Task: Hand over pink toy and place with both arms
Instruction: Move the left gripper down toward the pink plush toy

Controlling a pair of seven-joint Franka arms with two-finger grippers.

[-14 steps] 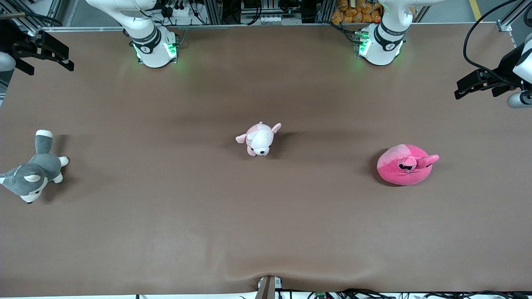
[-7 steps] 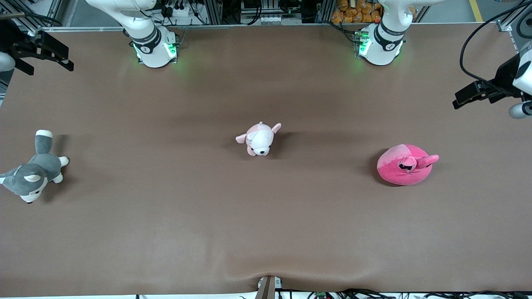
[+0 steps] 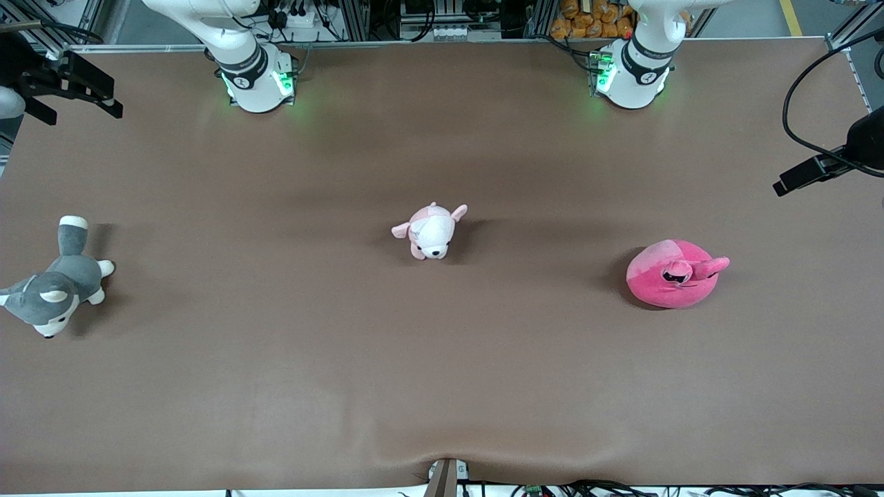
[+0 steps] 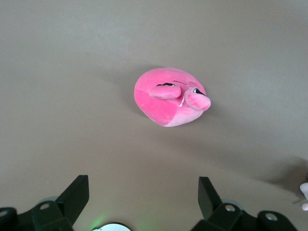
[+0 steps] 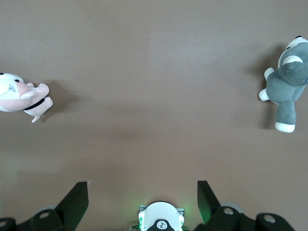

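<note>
Pink toy: round hot-pink plush, paler patch, half-lidded eyes. Left hand, right hand wide open, empty.

A puppy lies mid-table; a husky (on its side) lies at the right arm's end.

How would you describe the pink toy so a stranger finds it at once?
On the brown table, look toward the left arm's end. The pink toy lies there alone: a round hot-pink blob, larger and brighter than the pale puppy plush at mid-table.
</note>
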